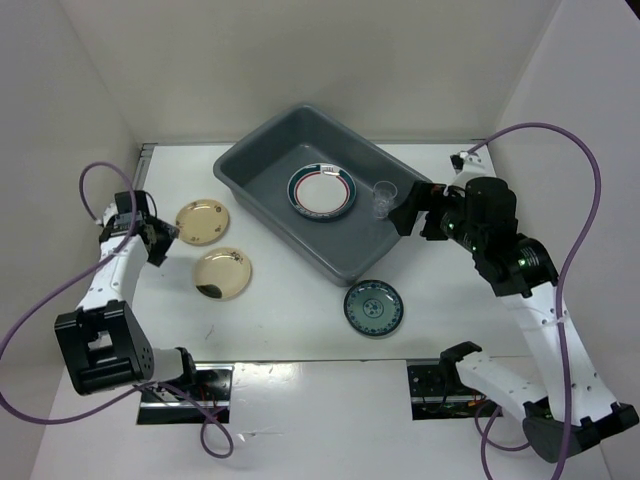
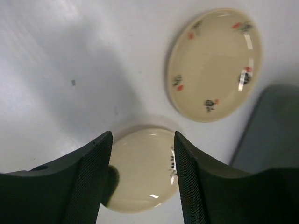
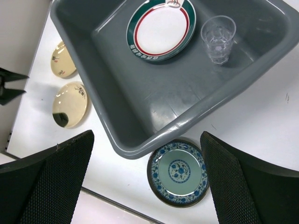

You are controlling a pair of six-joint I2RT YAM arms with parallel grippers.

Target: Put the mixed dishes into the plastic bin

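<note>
The dark grey plastic bin [image 1: 340,238] sits at the table's centre back. Inside it lie a white plate with a red-and-green rim [image 1: 322,191] and an upright clear cup [image 1: 383,199]. Two gold-cream plates [image 1: 202,221] [image 1: 222,272] lie on the table left of the bin. A small teal patterned plate [image 1: 373,307] lies by the bin's near corner. My left gripper [image 1: 160,240] is open and empty, just left of the gold plates. My right gripper [image 1: 408,212] is open and empty, raised at the bin's right rim near the cup. The teal plate has a dark patterned rim.
White walls enclose the table at left, back and right. In the left wrist view, one gold plate [image 2: 140,170] shows between my fingers, the other [image 2: 212,63] beyond, with the bin's corner [image 2: 271,126] at right. The right wrist view shows the bin [image 3: 140,93] and teal plate [image 3: 178,171].
</note>
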